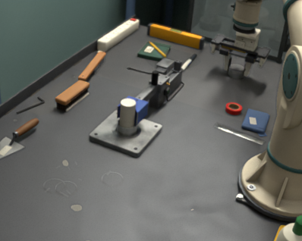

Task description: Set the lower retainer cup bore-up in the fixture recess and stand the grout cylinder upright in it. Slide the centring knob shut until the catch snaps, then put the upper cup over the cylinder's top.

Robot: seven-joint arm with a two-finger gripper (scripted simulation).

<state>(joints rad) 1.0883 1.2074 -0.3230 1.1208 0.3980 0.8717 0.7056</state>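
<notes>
The grey fixture plate lies mid-table. The lower retainer cup sits in its recess. The pale grout cylinder stands upright in that cup. A blue centring block presses against the cylinder's far side, on a slide rail with a black knob. The upper cup, grey and round, rests on the table at the far right. My gripper is lowered around it and has closed on the upper cup.
The robot base fills the right foreground. A red tape roll, a blue pad and a steel ruler lie right of the fixture. A brush, trowel and level lie left and behind.
</notes>
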